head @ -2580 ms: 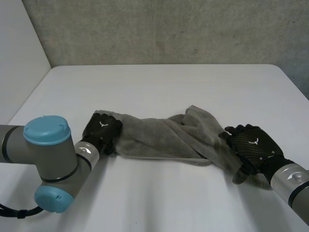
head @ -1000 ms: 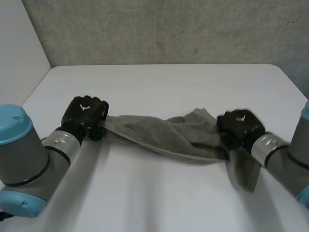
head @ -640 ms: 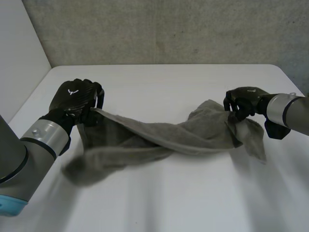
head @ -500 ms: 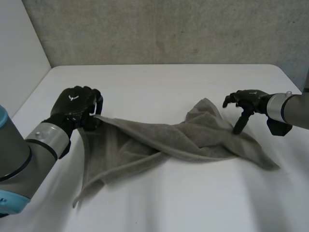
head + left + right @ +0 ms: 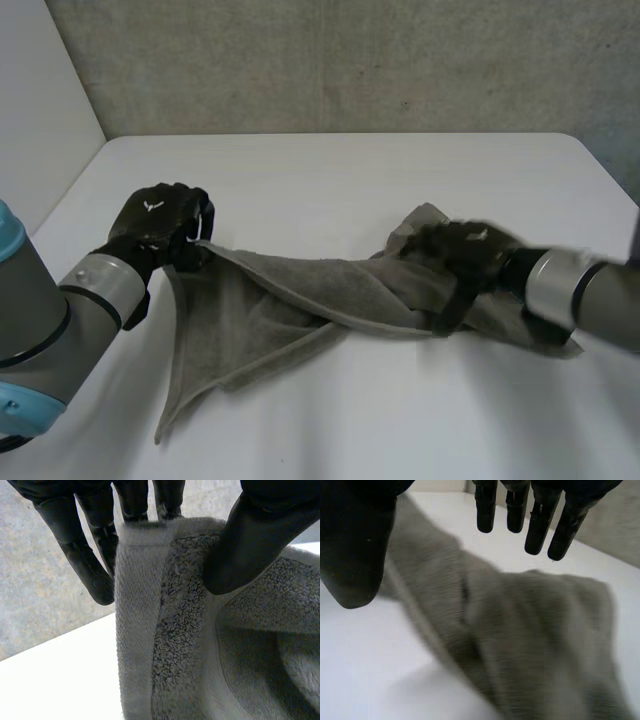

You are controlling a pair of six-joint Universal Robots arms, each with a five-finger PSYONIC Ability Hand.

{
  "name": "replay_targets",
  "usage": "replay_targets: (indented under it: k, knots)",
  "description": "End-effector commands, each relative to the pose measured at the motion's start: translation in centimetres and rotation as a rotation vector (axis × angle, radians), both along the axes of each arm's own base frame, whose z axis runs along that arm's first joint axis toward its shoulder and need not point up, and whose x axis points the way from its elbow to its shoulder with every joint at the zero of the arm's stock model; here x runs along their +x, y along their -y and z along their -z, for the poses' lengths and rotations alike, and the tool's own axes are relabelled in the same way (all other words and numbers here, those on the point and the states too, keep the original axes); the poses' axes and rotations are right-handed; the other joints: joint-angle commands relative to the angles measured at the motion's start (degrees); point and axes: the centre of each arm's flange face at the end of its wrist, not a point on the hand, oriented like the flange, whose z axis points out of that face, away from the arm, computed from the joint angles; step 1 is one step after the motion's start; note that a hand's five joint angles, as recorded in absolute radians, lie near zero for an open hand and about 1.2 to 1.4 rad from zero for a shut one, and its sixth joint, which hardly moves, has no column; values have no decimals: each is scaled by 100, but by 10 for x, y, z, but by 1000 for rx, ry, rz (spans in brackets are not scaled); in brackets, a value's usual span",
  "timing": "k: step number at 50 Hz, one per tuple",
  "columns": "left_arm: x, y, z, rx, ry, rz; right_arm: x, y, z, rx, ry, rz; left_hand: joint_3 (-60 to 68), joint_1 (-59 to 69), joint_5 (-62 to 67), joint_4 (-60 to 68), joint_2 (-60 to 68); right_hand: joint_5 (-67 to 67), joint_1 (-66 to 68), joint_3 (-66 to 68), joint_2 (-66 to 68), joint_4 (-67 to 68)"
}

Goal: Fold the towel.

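Observation:
A grey towel (image 5: 300, 300) lies twisted across the white table (image 5: 330, 170), one corner trailing toward the front edge. My left hand (image 5: 160, 225) is shut on the towel's left corner and holds it a little above the table; the left wrist view shows the thumb (image 5: 250, 540) pressing the towel (image 5: 190, 640) hem against the fingers (image 5: 85, 550). My right hand (image 5: 465, 255) hovers over the bunched right end with fingers (image 5: 540, 510) straight and thumb (image 5: 352, 550) spread, the towel (image 5: 520, 645) lying loose below its palm.
A grey wall (image 5: 330, 60) stands behind the table's far edge. Bare table top stretches beyond the towel and in front of it.
My right hand let go of the towel's right end, which dropped onto the table, then moved left and down over it. My left hand lifted its corner and kept hold.

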Motion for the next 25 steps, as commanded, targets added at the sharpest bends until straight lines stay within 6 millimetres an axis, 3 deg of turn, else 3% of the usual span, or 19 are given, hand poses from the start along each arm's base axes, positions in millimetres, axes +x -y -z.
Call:
replay_targets:
  k: [1,5,12,14,15,16,17,18,22,23,24,25]
  knots:
    - [-5,0,-22,0,-92,6,24,-28,34,-47,-3,-38,128,255,177,257,259,294,351,369,366,356]
    - [-6,-4,-39,-1,-139,12,30,-18,60,-79,-25,5,128,255,177,257,259,311,368,387,383,373]
    - [-10,-8,-47,-1,-176,33,41,-10,75,-100,-51,13,128,255,177,257,259,883,940,959,955,945]
    - [-10,-8,-46,6,-179,32,41,-1,78,-122,-64,48,128,255,177,257,259,2388,2446,2464,2461,2451]
    - [-9,-8,-46,9,-181,30,41,3,79,-131,-74,70,128,255,177,257,259,3846,3903,3921,3918,3908]
    - [-9,-8,-46,9,-181,30,41,3,79,-132,-74,71,128,255,177,257,259,3860,3918,3936,3933,3923]
    - [-9,-8,-46,9,-182,29,40,7,78,-139,-83,90,128,255,177,257,259,5526,5583,5601,5598,5588]
    - [-9,-8,-46,9,-182,29,38,11,74,-152,-91,118,128,255,177,257,259,6252,6310,6328,6325,6315]
    - [-6,-5,-44,9,-178,20,33,17,60,-188,-91,156,128,255,177,257,259,6260,6317,6336,6332,6322]
    - [-6,-5,-44,9,-174,18,33,17,45,-226,-75,159,128,255,177,257,259,6260,6317,6336,6332,6322]
    - [-6,-5,-44,9,-174,18,33,17,45,-226,-75,159,128,255,177,257,259,6260,6317,6336,6332,6322]
    - [-5,-4,-43,8,-167,17,33,16,23,-282,-57,151,128,255,177,257,259,6260,6317,6336,6332,6322]
